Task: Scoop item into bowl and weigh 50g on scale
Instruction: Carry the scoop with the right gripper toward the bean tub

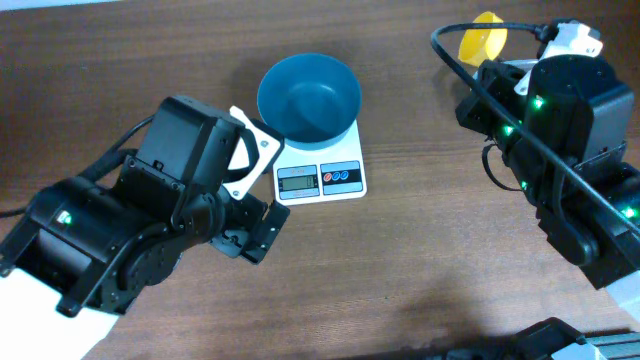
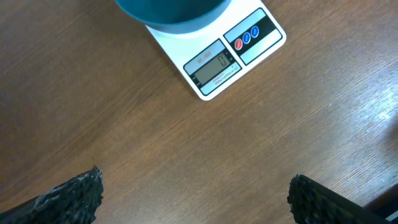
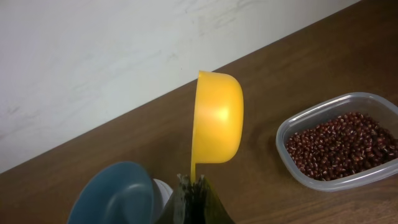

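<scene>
Right wrist, scoop (image 3: 217, 118), beans (image 3: 342, 146) in tub (image 3: 323, 184), overhead, scale (image 1: 320, 180)

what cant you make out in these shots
- Overhead: the digits on the scale display are too small to read. The right arm covers most of the tub of beans.
- Right wrist: only the yellow scoop's outer side shows, so its contents are hidden. The clear tub of beans is cut off by the right edge.
- Left wrist: the teal bowl is cut off by the top edge.
</scene>
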Robot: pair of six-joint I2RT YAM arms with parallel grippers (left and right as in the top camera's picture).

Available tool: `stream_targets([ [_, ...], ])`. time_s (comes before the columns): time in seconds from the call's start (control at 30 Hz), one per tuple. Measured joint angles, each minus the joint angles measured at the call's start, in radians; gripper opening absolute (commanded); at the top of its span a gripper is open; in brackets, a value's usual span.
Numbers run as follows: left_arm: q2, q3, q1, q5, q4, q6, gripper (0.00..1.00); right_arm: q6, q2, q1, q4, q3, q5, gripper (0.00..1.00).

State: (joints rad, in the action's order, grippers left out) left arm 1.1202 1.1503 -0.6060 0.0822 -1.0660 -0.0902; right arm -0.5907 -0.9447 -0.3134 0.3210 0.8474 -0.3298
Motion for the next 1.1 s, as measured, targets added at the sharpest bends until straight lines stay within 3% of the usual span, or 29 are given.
stream_targets([
  [1.1, 0.0, 0.006, 0.0, -0.063, -0.013, 0.049, 0.99, 0.031, 0.0, 0.001, 0.053, 0.0, 0.093, 0.04],
])
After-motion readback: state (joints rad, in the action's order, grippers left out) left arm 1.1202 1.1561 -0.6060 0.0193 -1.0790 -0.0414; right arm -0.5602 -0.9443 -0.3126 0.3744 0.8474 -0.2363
